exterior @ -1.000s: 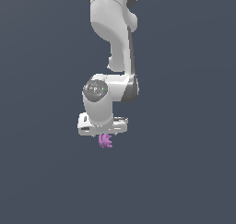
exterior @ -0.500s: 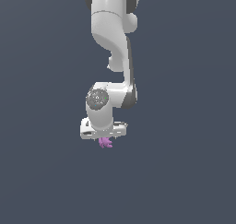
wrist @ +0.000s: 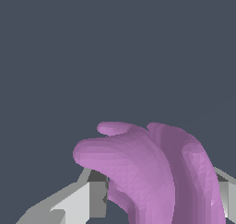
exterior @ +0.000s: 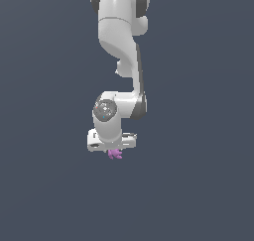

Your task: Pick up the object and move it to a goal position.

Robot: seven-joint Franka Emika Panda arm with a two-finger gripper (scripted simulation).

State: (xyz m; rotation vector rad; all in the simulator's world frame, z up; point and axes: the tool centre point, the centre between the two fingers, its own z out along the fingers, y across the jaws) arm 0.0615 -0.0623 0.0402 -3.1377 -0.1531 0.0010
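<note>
The object is a tiny purple-pink item with curved finger-like prongs, resting on the ground just below the white gripper in the exterior view. In the wrist view the object fills the lower part of the picture, its prongs curving out between the grey-white fingers. The gripper is shut on it. The white arm comes down from the top of the exterior view. No goal marker shows.
Only a plain dark grey-blue ground surrounds the arm in both views. No other objects, edges or containers show.
The arm's wrist and gripper have shifted a little down in the exterior view. The fingers have closed on the object.
</note>
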